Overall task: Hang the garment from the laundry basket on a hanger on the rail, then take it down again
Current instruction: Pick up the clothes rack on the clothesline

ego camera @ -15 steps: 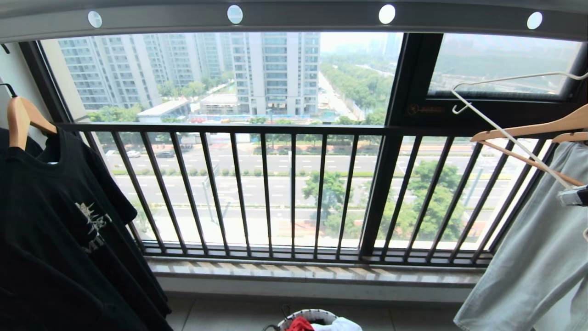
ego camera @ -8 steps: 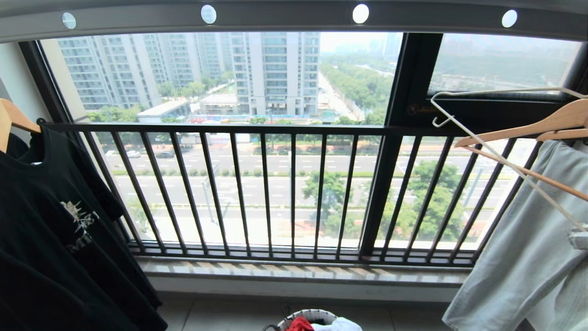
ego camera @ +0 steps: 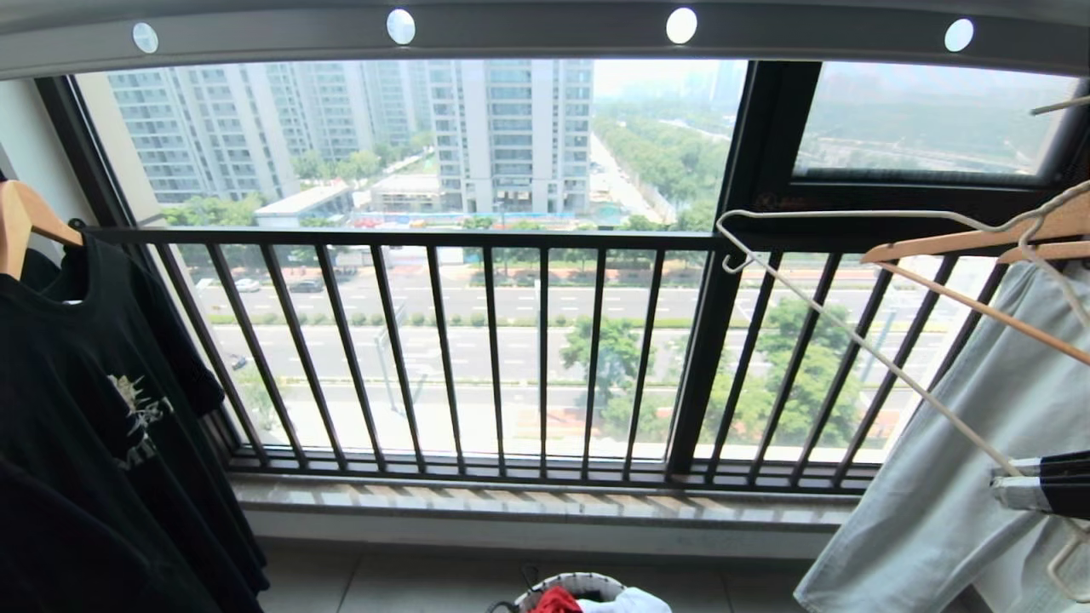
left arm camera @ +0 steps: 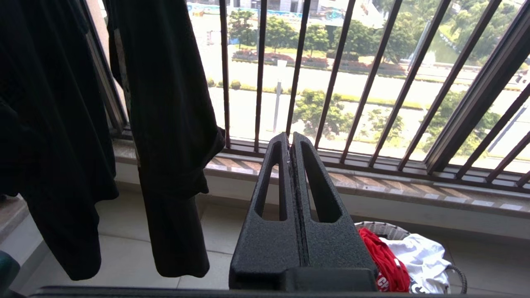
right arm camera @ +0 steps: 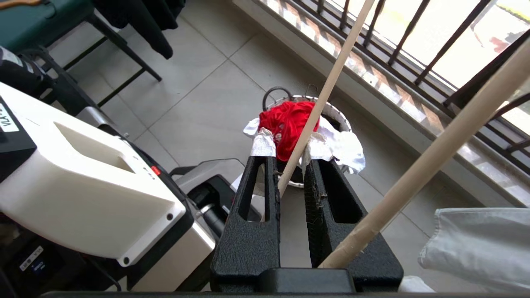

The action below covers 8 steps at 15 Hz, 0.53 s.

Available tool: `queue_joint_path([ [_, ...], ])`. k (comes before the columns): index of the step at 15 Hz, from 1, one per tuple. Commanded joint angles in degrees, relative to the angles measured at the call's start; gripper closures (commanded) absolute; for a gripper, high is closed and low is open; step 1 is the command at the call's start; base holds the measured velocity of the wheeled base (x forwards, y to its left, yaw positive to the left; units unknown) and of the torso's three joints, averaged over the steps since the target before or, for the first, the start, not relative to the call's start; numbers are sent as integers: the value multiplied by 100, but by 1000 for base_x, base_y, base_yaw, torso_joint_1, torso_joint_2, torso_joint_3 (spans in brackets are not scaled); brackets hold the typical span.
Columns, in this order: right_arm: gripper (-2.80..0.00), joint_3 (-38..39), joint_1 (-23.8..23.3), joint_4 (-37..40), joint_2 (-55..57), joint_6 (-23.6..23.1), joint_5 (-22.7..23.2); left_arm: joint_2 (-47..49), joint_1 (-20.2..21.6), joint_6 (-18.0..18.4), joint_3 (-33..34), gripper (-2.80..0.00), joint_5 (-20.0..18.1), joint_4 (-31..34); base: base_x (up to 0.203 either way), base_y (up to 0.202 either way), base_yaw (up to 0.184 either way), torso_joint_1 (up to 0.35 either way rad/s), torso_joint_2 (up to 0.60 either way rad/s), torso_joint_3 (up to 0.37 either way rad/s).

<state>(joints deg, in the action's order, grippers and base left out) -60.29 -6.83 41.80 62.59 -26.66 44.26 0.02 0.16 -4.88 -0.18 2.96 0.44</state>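
Nearby, wooden hangers (ego camera: 962, 243), pale garment (ego camera: 954, 477) crowd hanger (ego camera: 851, 340).

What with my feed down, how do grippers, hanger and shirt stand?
Left gripper shut, empty, idle. Right gripper shut on hanger. Garment in laundry basket. Wooden hanger close beside the held one.

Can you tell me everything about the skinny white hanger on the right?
The hanger is thin and white, like coated wire, bare with no clothes on it. A small notch curls at its left end. It hangs tilted in the air, off the rail, in front of the pale grey-blue garment and a wooden hanger. The right tool pinches one of its bars.
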Motion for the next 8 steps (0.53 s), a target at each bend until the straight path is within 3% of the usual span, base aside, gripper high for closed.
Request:
queue_joint_path([
  [1,0,253,55,-2,344,6,522,-1,2,-5,1,0,2,0,0,0,0,0,0,0],
  [5,0,505,132,-5,916,-741,633,6,2,-5,1,0,2,0,0,0,0,0,0,0],
  [8,0,531,419,-95,1191,-813,752,6,2,-5,1,0,2,0,0,0,0,0,0,0],
])
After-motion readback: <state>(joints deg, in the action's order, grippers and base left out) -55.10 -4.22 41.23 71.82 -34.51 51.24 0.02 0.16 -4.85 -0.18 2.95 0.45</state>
